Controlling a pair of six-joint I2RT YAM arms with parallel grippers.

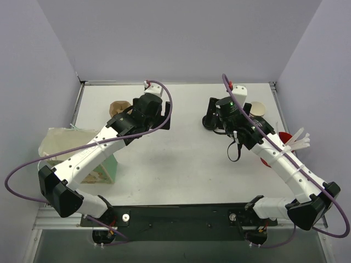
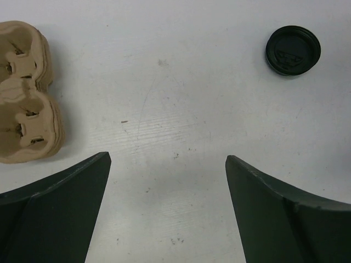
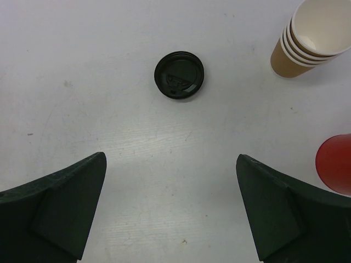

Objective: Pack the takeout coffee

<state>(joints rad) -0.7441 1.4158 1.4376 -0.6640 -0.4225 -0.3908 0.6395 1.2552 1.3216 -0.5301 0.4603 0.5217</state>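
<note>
A loose round black cup lid lies flat on the white table (image 3: 82, 44). You can tell from either wrist camera that no cup is under that lid. It lies straight ahead of your right gripper (image 3: 170, 158), apart from it and roughly centred between the two fingers. Those fingers are spread wide with nothing between them but bare table.

In your left wrist view the same lid appears far up and to the right. It is well ahead of your left gripper (image 2: 168, 159), whose fingers also stand wide apart and hold nothing.

Beyond the lid, to the right in your right wrist view, a stack of brown paper cups (image 3: 307, 41) stands upright with white insides showing. A red cup (image 3: 335, 164) is at the right edge, nearer the gripper than the stack.

On your left side, a tan pulp cup carrier (image 2: 24, 93) rests on the table at the left edge of the left wrist view, well apart from the lid. In the overhead view it lies just left of your left wrist, with a green and beige carrier bag (image 1: 60, 143) nearer the table's left edge.
</note>
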